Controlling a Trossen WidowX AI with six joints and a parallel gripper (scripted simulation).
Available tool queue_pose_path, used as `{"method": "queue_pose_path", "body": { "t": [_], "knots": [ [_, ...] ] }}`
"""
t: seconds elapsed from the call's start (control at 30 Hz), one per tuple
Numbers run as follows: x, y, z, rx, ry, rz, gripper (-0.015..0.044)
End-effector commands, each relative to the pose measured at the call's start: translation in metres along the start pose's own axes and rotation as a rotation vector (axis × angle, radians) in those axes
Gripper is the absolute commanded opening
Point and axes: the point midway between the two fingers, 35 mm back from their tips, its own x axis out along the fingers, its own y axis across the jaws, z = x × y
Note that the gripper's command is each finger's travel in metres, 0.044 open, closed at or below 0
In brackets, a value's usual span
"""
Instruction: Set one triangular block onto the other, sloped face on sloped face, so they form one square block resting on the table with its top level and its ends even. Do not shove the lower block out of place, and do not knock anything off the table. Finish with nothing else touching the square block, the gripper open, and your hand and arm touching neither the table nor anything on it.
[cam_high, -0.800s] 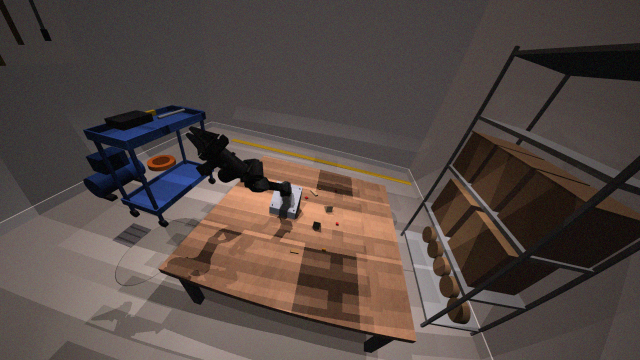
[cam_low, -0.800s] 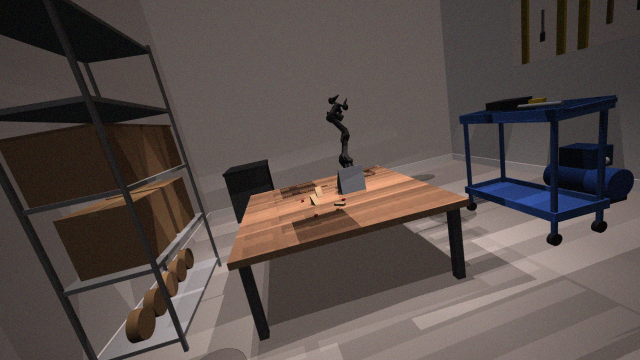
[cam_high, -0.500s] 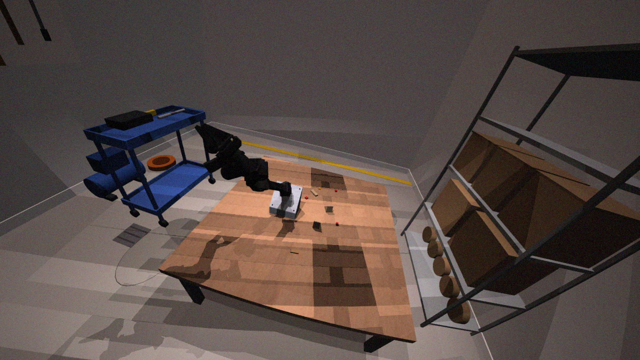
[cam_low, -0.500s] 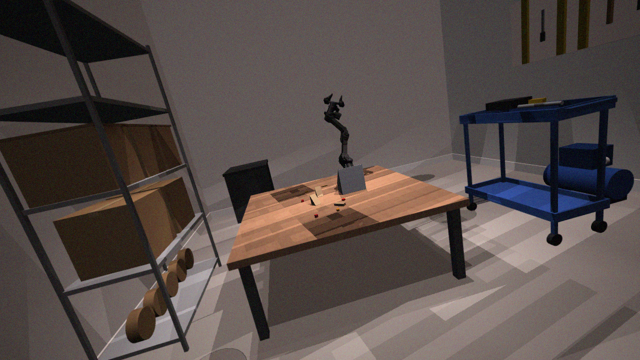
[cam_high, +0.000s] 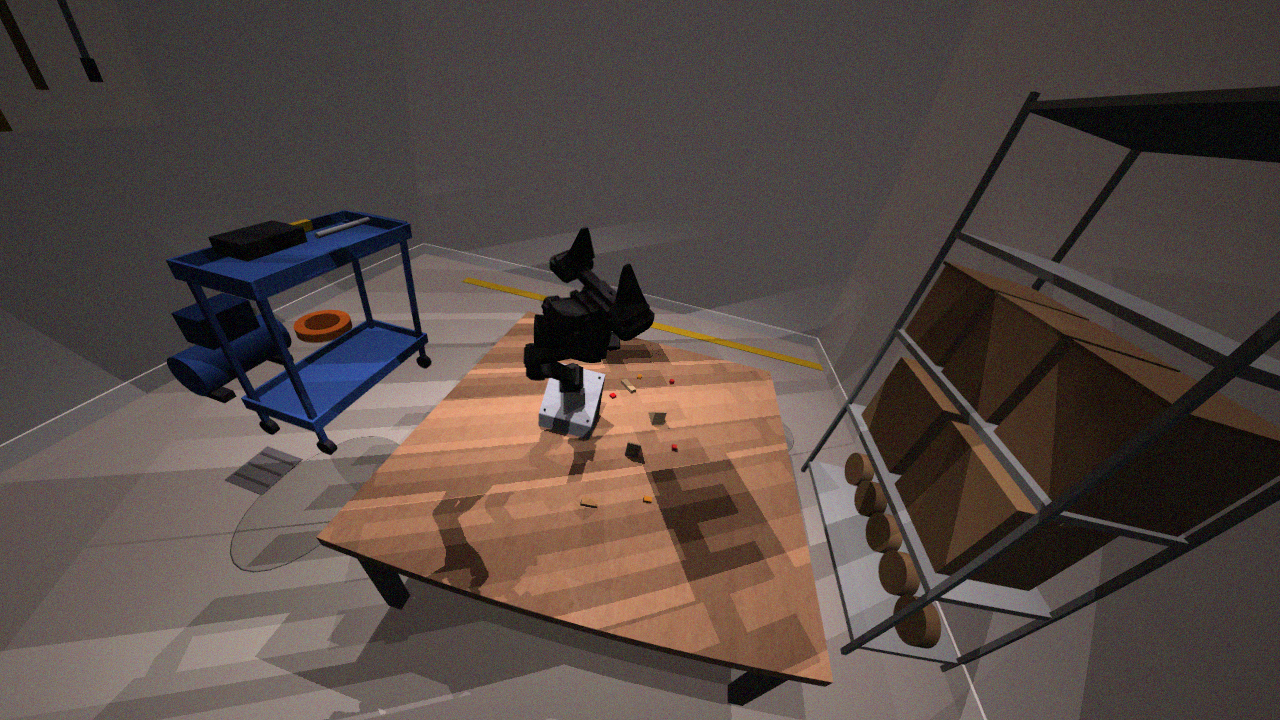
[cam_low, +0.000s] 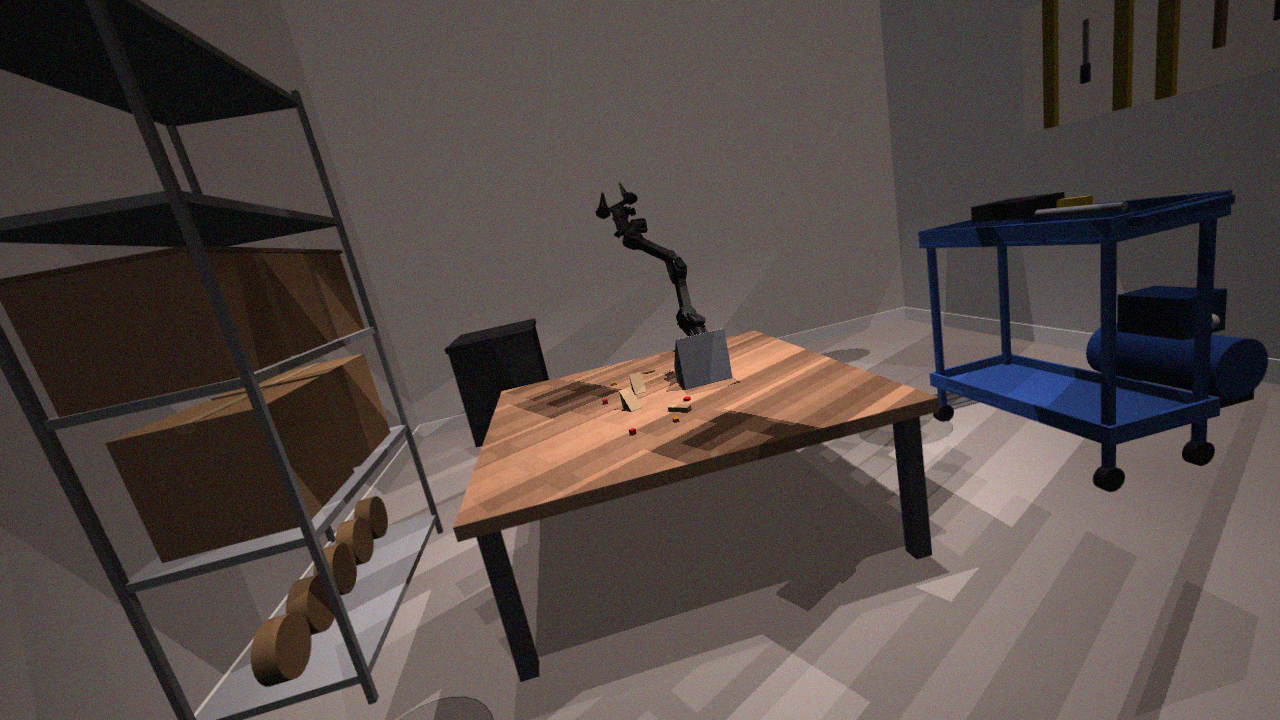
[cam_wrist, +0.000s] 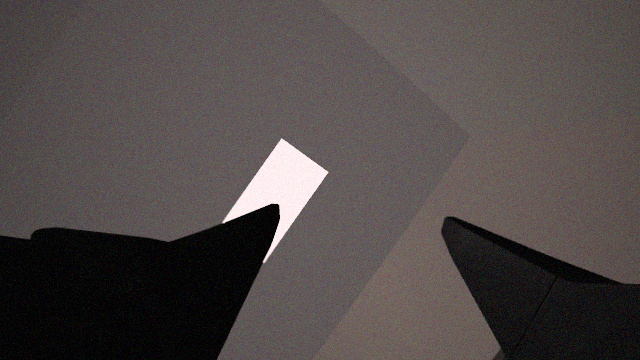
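One small triangular block (cam_high: 657, 418) (cam_low: 630, 400) stands on the table (cam_high: 572, 573) (cam_low: 554, 483), to the right of the arm's base in the top view. The other triangular block (cam_high: 633, 452) (cam_low: 637, 384) stands a short way from it, with a gap between them. Each shows a dark side in the top view and a pale face in the exterior view. My gripper (cam_high: 606, 248) (cam_low: 612, 190) (cam_wrist: 359, 217) is open and empty, raised high above the table with its fingers pointing upward. Neither block shows in the wrist view.
Small flat pieces (cam_high: 628, 385) (cam_high: 588, 503) (cam_low: 679, 408) and red bits (cam_high: 613, 394) (cam_high: 674, 446) (cam_low: 631, 431) lie around the blocks, with small orange bits (cam_high: 647, 499) (cam_low: 675, 420). A blue cart (cam_high: 340, 386) (cam_low: 1029, 385) and a shelf rack (cam_high: 989, 253) (cam_low: 204, 268) stand beyond the table.
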Motion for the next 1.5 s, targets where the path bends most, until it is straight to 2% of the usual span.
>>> {"method": "queue_pose_path", "body": {
  "t": [0.0,0.23,0.4,0.6,0.87,1.17,1.47],
  "knots": [
    [-0.012,-0.04,-0.051,-0.047,0.119,-0.11,0.044],
    [-0.04,-0.091,-0.12,-0.124,0.305,-0.243,0.044],
    [-0.08,-0.137,-0.182,-0.237,0.51,-0.352,0.044],
    [-0.144,-0.185,-0.248,-0.372,0.787,-0.445,0.044],
    [-0.255,-0.23,-0.319,-0.523,1.203,-0.485,0.044],
    [-0.397,-0.244,-0.375,-0.601,1.713,-0.36,0.044],
    [-0.544,-0.215,-0.397,-0.524,2.214,-0.008,0.044]
  ]
}}
